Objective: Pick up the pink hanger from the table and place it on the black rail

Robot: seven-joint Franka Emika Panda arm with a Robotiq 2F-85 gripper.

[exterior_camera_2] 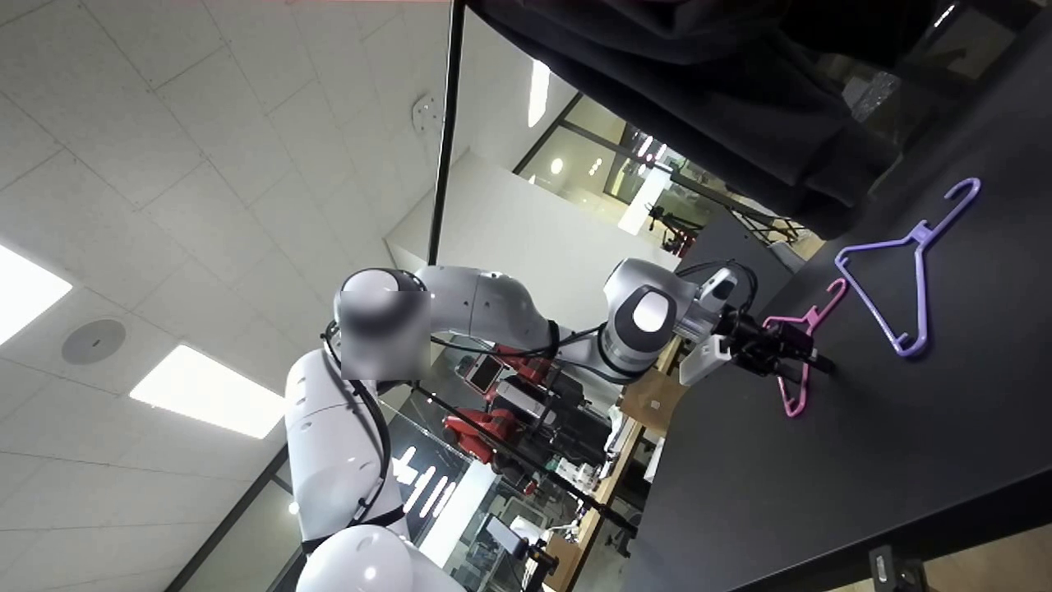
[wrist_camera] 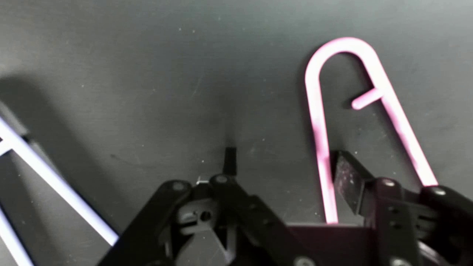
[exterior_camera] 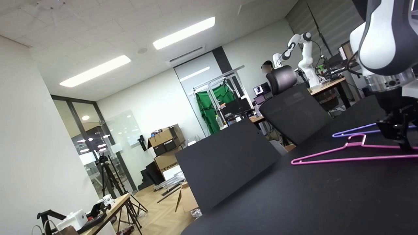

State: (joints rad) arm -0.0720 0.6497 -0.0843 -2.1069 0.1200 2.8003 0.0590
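The black table (exterior_camera_2: 863, 460) takes up the lower right of both exterior views. In an exterior view one long edge shows at the lower right, nearest the camera, and between it and the hangers a broad stretch of tabletop gives room to move. The arm (exterior_camera_2: 493, 304) rises from the bottom of that view and bends at the elbow, which is blurred; the forearm runs across toward the table, and the wrist folds so that its end points down at the tabletop. Black cloth (exterior_camera_2: 715, 99) hangs at the top of the view and hides part of the far edge. In an exterior view a dark panel (exterior_camera: 225, 163) stands along the table's edge.

The pink hanger (exterior_camera: 354, 144) lies flat on the table below the wrist, one end near the edge where the panel stands. The purple hanger (exterior_camera_2: 920, 234), also flat, is close beside it, farther from the arm.

The gripper (wrist_camera: 284, 164) is released: in the wrist view its fingers (wrist_camera: 349, 181) are spread, with one bar of the pink hanger between them. One finger is inside the hanger's outline, just beside that bar; the other is outside, well apart from it. Whether the nearer finger touches the bar, I cannot tell.
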